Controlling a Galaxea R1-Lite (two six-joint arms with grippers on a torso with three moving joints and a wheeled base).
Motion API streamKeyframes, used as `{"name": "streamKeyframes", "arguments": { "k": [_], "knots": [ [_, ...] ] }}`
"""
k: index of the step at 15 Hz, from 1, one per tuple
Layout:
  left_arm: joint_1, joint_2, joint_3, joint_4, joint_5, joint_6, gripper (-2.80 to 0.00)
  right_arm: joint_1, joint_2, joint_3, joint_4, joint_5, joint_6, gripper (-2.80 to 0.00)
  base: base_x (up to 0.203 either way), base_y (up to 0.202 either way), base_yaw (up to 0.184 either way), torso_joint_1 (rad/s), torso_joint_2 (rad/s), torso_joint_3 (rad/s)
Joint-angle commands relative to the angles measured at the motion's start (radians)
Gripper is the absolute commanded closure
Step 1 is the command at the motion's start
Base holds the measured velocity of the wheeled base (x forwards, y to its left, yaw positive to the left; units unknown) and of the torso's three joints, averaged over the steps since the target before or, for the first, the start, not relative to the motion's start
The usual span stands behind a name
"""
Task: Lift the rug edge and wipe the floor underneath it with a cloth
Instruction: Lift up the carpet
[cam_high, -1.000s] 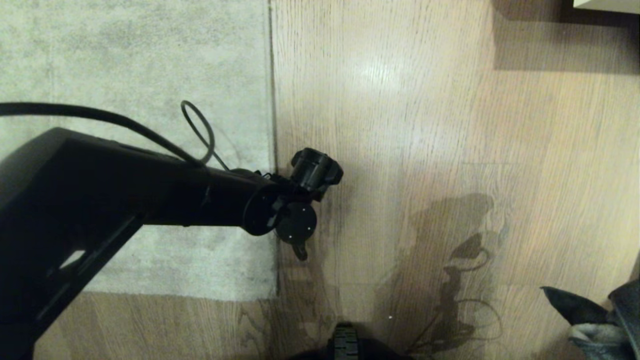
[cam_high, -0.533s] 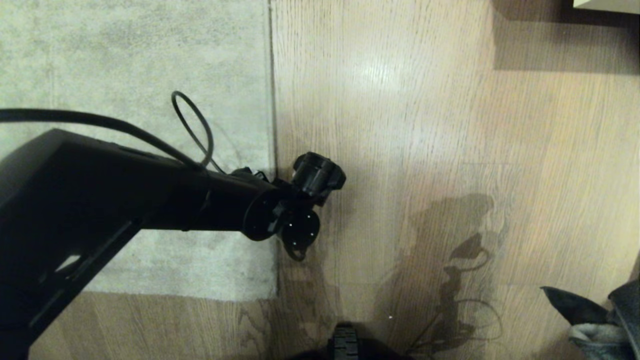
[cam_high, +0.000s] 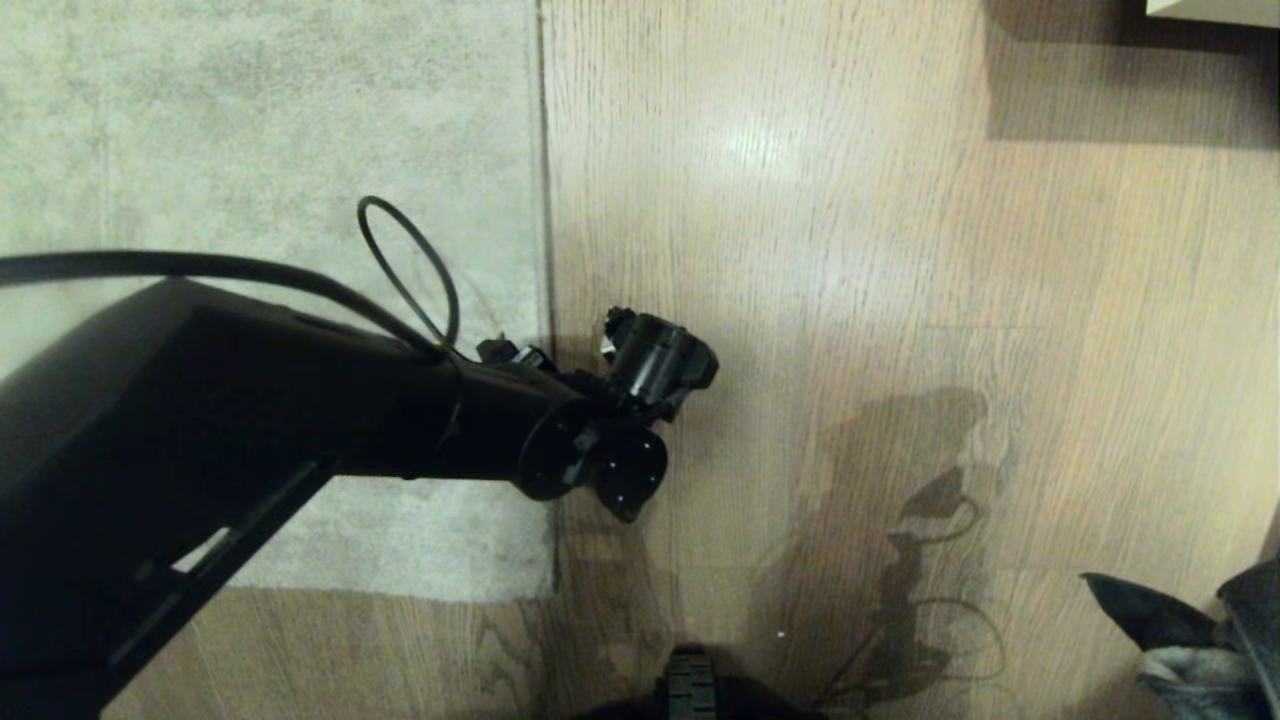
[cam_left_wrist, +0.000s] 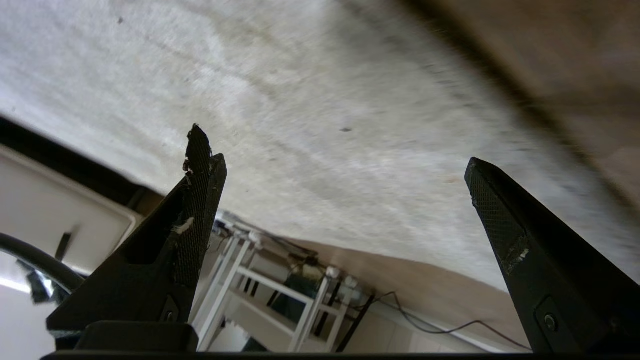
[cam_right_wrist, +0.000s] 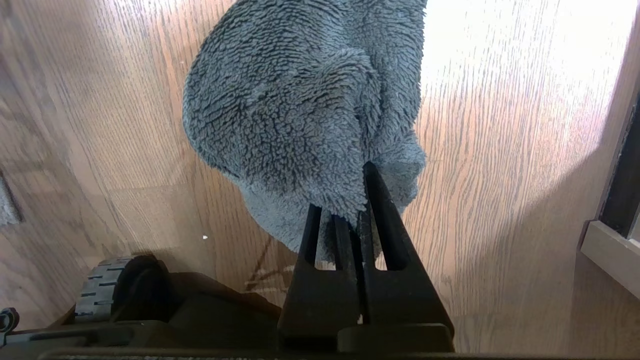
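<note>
Covering most of the head frame, the floor is glossy wood-grain plank; the pale mottled short-pile rug fills upper left, its straight rug edge running down centre-left to a square corner. Black left arm crosses lower left, hiding part of that border; left gripper spread wide over rug. Right gripper pinches the fuzzy grey-blue cloth, lower right corner in head view.
</note>
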Motion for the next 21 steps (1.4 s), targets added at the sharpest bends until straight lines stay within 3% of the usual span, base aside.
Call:
{"name": "streamKeyframes", "arguments": {
  "k": [1, 6, 7, 18, 21],
  "knots": [
    [-0.025, 0.019, 0.008, 0.003, -0.002, -0.04, -2.8, 0.0, 0.0, 0.0, -0.001, 0.0, 0.0, 0.0, 0.0, 0.0, 0.0, 0.0, 0.0, 0.0],
    [-0.058, 0.06, 0.034, 0.043, -0.005, -0.25, -2.8, 0.0, 0.0, 0.0, -0.001, 0.0, 0.0, 0.0, 0.0, 0.0, 0.0, 0.0, 0.0, 0.0],
    [-0.058, 0.065, 0.047, 0.054, -0.005, -0.263, -2.8, 0.0, 0.0, 0.0, -0.001, 0.0, 0.0, 0.0, 0.0, 0.0, 0.0, 0.0, 0.0, 0.0],
    [0.003, 0.14, 0.09, 0.044, 0.027, -0.26, -2.8, 0.0, 0.0, 0.0, -0.001, 0.0, 0.0, 0.0, 0.0, 0.0, 0.0, 0.0, 0.0, 0.0],
    [0.01, 0.159, 0.089, -0.031, 0.027, -0.259, -2.8, 0.0, 0.0, 0.0, -0.001, 0.0, 0.0, 0.0, 0.0, 0.0, 0.0, 0.0, 0.0, 0.0]
  ]
}}
